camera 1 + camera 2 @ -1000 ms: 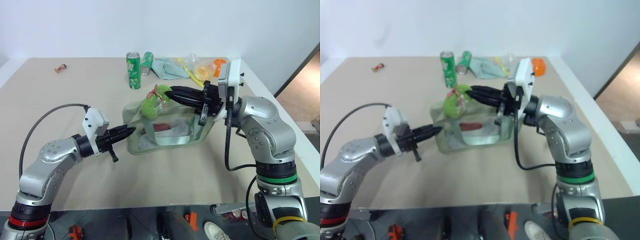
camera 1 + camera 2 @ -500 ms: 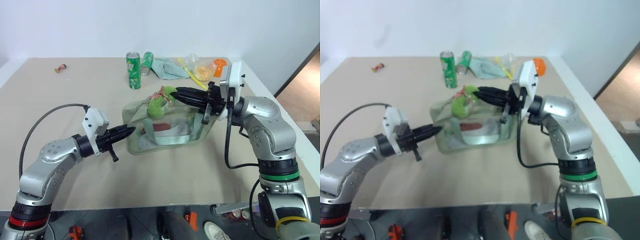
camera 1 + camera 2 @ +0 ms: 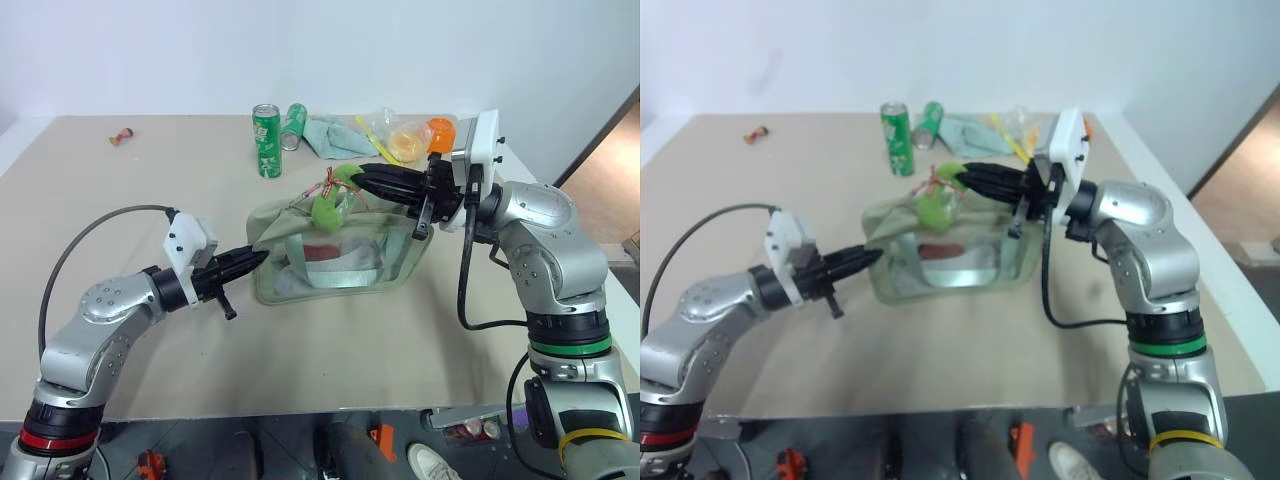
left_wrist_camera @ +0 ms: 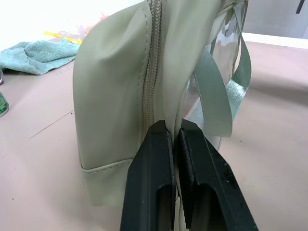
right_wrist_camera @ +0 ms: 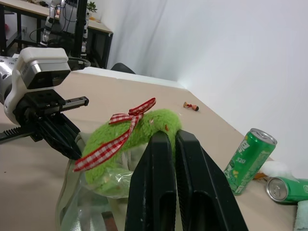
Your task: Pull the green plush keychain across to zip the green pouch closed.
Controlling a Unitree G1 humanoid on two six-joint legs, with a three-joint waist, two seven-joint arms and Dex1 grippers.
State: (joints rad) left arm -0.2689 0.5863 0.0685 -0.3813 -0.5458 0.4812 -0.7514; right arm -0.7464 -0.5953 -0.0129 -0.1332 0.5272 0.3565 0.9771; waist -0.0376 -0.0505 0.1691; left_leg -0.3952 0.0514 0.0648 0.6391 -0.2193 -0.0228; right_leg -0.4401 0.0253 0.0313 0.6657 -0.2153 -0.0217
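The setting was a robotics lab or workshop. A plain beige worktable point(image 3: 120, 200) stood against a bare white wall point(image 3: 300, 50), and a dark equipment-laden desk point(image 5: 29, 9) stood behind.

- My left fingers point(image 4: 150, 163) pinch the left end panel of the green pouch point(image 3: 335, 255), right beside its zipper point(image 4: 153, 72).
- My right fingers point(image 5: 159, 173) clamp the green plush keychain point(image 3: 328, 205), which hangs over the pouch's top, well apart from my left fingertips.
- Beyond my right fingertips, an upright soda can point(image 3: 266, 141) stands on the table point(image 3: 150, 200).
- Just beside it lies a tipped can point(image 3: 295, 120), touching a crumpled cloth point(image 3: 335, 136).
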